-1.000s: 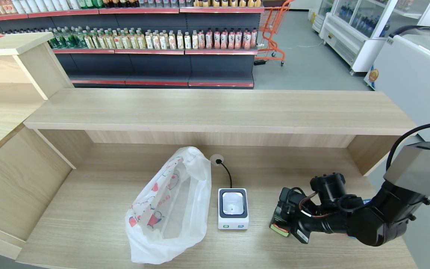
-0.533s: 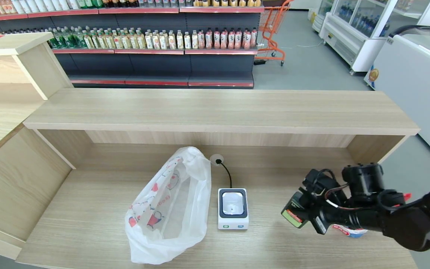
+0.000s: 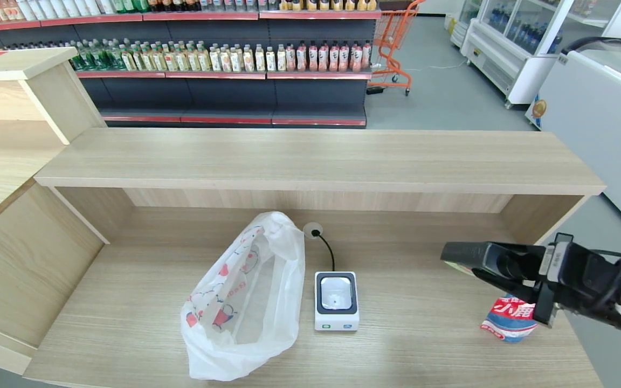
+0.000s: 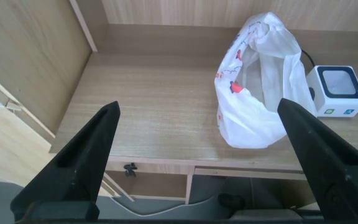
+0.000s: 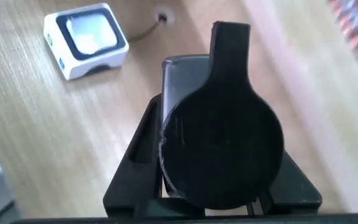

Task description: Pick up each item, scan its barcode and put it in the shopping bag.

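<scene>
My right gripper [image 3: 453, 257] hangs above the right end of the counter, shut on a dark item [image 5: 219, 149] with a round black end. Just below and behind it, a red, white and blue snack bag [image 3: 507, 320] lies on the counter. The white barcode scanner [image 3: 336, 299] [image 5: 86, 40] [image 4: 340, 90] sits mid-counter, glass window up. Left of the scanner stands the white printed shopping bag [image 3: 246, 296] [image 4: 260, 93], mouth open. My left gripper [image 4: 199, 107] is open and holds nothing, well back from the counter's front edge.
A raised wooden ledge [image 3: 316, 159] runs along the back of the counter, and a side panel [image 3: 25, 264] walls off the left. The scanner's cable [image 3: 325, 247] leads to a hole in the counter. Bare countertop lies between the scanner and the snack bag.
My right arm swung right and upward from beside the scanner, turning its wrist with the dark item still held. The snack bag it covered is now in view.
</scene>
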Available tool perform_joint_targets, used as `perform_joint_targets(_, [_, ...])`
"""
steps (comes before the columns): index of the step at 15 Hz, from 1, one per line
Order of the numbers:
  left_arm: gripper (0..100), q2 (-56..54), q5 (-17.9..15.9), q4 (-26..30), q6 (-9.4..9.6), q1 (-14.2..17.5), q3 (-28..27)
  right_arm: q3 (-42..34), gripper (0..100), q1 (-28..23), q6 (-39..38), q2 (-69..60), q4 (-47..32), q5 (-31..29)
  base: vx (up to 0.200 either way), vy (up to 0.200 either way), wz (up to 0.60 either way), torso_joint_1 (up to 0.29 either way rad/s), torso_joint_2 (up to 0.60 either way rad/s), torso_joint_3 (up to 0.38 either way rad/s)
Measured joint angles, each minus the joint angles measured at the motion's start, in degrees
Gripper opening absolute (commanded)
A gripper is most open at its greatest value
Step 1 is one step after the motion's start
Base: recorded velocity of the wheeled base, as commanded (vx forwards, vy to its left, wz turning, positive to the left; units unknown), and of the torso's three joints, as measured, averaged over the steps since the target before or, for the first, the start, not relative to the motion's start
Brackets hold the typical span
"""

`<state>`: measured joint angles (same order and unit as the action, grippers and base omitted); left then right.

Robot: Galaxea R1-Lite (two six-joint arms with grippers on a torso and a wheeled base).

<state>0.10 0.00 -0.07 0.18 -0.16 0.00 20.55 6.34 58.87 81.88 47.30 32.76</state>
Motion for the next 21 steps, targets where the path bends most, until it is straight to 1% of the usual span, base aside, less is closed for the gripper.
perform_joint_targets(2, [100, 0.0, 0.0, 0.0, 0.0, 0.0, 0.0, -0.3, 0, -0.39, 16.2, -1.56, 0.16, 11.39, 0.0, 0.0, 0.0, 0.0, 0.0, 0.0])
perform_joint_targets(4, [100, 0.0, 0.0, 0.0, 0.0, 0.0, 0.0, -0.5, 0, -0.22, 36.27, -1.62, -4.33, 19.47, 0.0, 0.0, 0.0, 0.0, 0.0, 0.0])
perform_joint_targets(6, [100, 0.0, 0.0, 0.0, 0.0, 0.0, 0.0, -0.57, 0, 0.77, 56.77, -1.05, -13.42, 22.94, 0.0, 0.0, 0.0, 0.0, 0.0, 0.0])
perform_joint_targets(7, [100, 0.0, 0.0, 0.0, 0.0, 0.0, 0.0, -0.57, 0, 1.54, 64.88, -0.77, -19.03, 24.04, 0.0, 0.0, 0.0, 0.0, 0.0, 0.0])
perform_joint_targets(8, [100, 0.0, 0.0, 0.0, 0.0, -0.02, 0.0, -0.5, 0, 2.41, 72.11, -0.51, -22.78, 24.58, 0.0, 0.0, 0.0, 0.0, 0.0, 0.0])
perform_joint_targets(9, [100, 0.0, 0.0, 0.0, 0.0, -0.02, 0.0, -0.33, 0, 4.02, 81.06, -0.09, -25.32, 24.97, 0.0, 0.0, 0.0, 0.0, 0.0, 0.0])
perform_joint_targets(10, [100, 0.0, 0.0, 0.0, 0.0, 0.0, 0.0, 0.09, 0, 6.19, 88.39, 0.48, -26.56, 25.87, 0.0, 0.0, 0.0, 0.0, 0.0, 0.0])
perform_joint_targets(11, [100, 0.0, 0.0, 0.0, -0.02, 0.0, 0.0, 0.8, 0, 8.64, 93.28, 1.02, -27.29, 26.7, 0.0, 0.0, 0.0, 0.0, 0.0, 0.0])
perform_joint_targets(12, [100, 0.0, 0.0, 0.0, 0.0, 0.0, 0.0, 1.74, 0, 11.19, 96.62, 1.44, -27.4, 27.12, 0.0, 0.0, 0.0, 0.0, 0.0, 0.0])
perform_joint_targets(13, [100, 0.0, 0.0, 0.0, 0.0, 0.0, 0.0, 2.56, 0, 13.12, 98.16, 1.88, -26.64, 27.23, 0.0, 0.0, 0.0, 0.0, 0.0, 0.0])
perform_joint_targets(15, [100, 0.0, 0.0, 0.0, 0.0, -0.02, 0.0, 3.5, 0, 16.18, 99.26, 4.33, -24.77, 27.37, 0.0, 0.0, 0.0, 0.0, 0.0, 0.0])
perform_joint_targets(18, [100, 0.0, 0.0, 0.0, -0.02, -0.02, 0.0, 6.7, 0, 23.09, 101.34, 9.59, -22.99, 28.11, 0.0, 0.0, 0.0, 0.0, 0.0, 0.0])
perform_joint_targets(21, [100, 0.0, 0.0, 0.0, -0.02, 0.0, 0.0, 8.8, 0, 25.08, 101.55, 12.76, -20.92, 31.56, 0.0, 0.0, 0.0, 0.0, 0.0, 0.0])
